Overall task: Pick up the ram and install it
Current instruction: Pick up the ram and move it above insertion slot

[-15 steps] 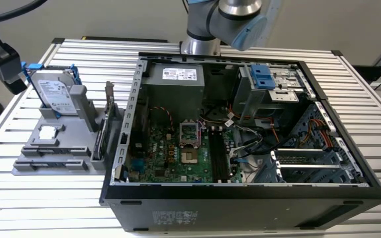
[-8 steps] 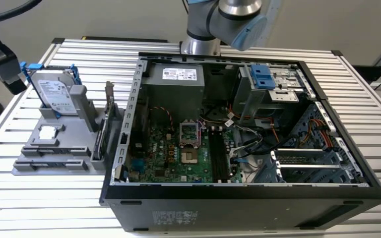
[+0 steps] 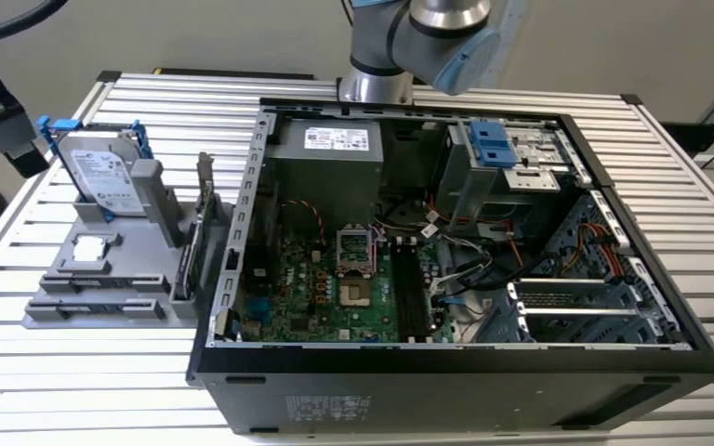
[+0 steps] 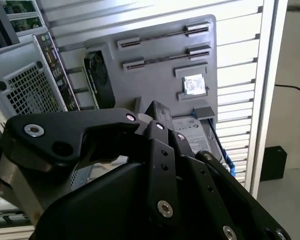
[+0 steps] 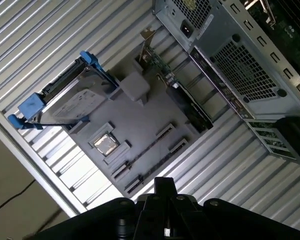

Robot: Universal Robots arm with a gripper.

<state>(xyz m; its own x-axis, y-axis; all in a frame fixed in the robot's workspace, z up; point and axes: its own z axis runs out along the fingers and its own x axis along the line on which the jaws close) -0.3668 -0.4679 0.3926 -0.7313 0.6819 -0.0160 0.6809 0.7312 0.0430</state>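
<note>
Slatted metal table (image 3: pixel 72 372) — open computer case (image 3: pixel 456 400), grey tray (image 3: pixel 127 265); pincer (image 5: pixel 162 184) near tray.

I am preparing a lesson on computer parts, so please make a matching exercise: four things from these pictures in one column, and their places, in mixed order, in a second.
Things
1. hard drive
2. processor chip
3. graphics card
4. power supply

Places
A. inside the computer case
B. flat in a square recess of the grey holder
C. tilted upright, between blue rails
D. on edge, at the holder's side next to the case

Pairs: 1-C, 2-B, 3-D, 4-A
</note>
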